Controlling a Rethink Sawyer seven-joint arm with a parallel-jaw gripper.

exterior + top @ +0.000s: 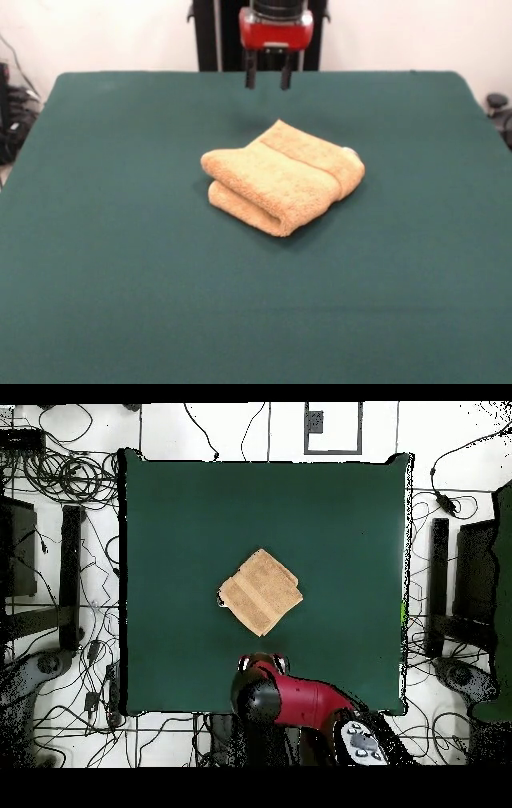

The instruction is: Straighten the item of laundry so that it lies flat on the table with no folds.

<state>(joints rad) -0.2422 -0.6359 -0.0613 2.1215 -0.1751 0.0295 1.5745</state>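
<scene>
The towel [282, 177] is a soft orange-tan terry cloth with a nubby, looped pile, folded over on itself into a thick, compact bundle with rounded, rolled edges along its near-left side in the front view. A flat woven band runs across its upper layer, smoother than the pile around it, and a small pale spot shows at the right corner of the bundle. From overhead the towel [260, 592] reads as a rough diamond, its corners turned toward the bench edges, lying near the middle of the bench [120, 280]. The bench is a large rectangle with softly rounded corners, covered in plain dark green felt-like cloth that looks matte and even. The gripper [268, 80] hangs from a glossy red housing on the arm, its two short dark fingers pointing straight down; the jaws stand released, with a clear gap between them and nothing held. It hovers above the far part of the bench, well apart from the towel and touching nothing.
</scene>
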